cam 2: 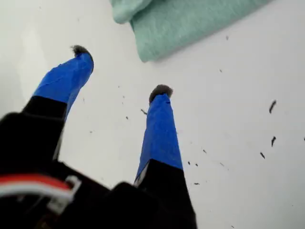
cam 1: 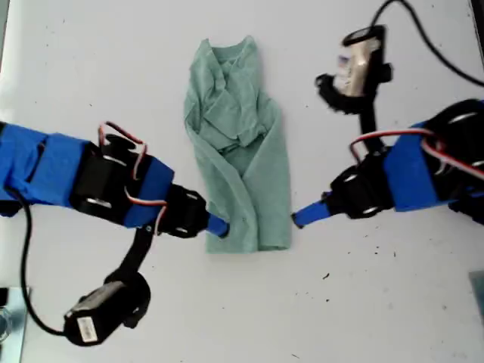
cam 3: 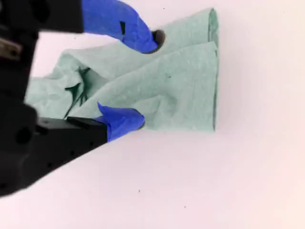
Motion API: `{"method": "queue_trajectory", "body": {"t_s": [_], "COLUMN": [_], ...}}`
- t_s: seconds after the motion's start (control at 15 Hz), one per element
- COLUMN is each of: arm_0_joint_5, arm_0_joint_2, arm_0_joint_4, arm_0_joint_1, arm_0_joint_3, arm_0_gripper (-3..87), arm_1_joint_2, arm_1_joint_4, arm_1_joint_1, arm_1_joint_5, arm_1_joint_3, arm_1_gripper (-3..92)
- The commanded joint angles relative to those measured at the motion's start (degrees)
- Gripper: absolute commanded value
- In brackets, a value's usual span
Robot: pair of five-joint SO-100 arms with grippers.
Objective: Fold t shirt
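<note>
1. White table [cam 1: 91, 76] under everything, bare and matt.
2. Mint-green shirt [cam 1: 242, 151], flat on the table at the middle of the exterior view, gathered into a long narrow strip: neckline and bunched folds at the far end, a smoother squared end nearest the bottom edge of that view. Seen too in the first wrist view [cam 2: 190, 24] and the second wrist view [cam 3: 167, 81].
3. Reaching in from the exterior view's left, my second gripper [cam 1: 218, 225], above the shirt's side near its squared end. Jaws parted wide in its wrist view [cam 3: 145, 81], one blue fingertip [cam 3: 143, 40] above the cloth, the other above the cloth's edge; nothing pinched between them.
4. Reaching in from the exterior view's right, my first gripper [cam 1: 302, 215], just beside the shirt's other side, not touching. Jaws apart and empty in its wrist view [cam 2: 121, 70], bare table between them, a shirt corner just ahead.
5. Dark specks [cam 2: 272, 106] scattered on the table near my first gripper.
</note>
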Motion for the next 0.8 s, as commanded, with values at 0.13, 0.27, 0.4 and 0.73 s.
{"method": "queue_trajectory", "body": {"t_s": [0.13,0.27,0.4,0.73], "arm_0_joint_5": [0.26,0.18,0.44,2.46], "arm_0_joint_2": [-7.47,-9.32,-13.10,-16.61], "arm_0_joint_4": [0.00,-0.26,-2.11,-5.54], "arm_0_joint_1": [0.53,-0.18,-0.88,1.05], "arm_0_joint_3": [-5.98,-5.98,-6.06,-6.68], "arm_0_gripper": [23.0,23.9,23.9,-0.3], "arm_1_joint_2": [-18.63,-23.99,-30.67,-42.63], "arm_1_joint_4": [-5.01,-7.21,-10.90,-6.59], "arm_1_joint_1": [-0.70,-0.09,0.26,-2.11], "arm_1_joint_5": [-0.88,-1.05,-1.23,0.35], "arm_1_joint_3": [-11.60,-12.48,-12.57,-18.98], "arm_1_gripper": [25.8,25.5,25.3,-0.5]}}
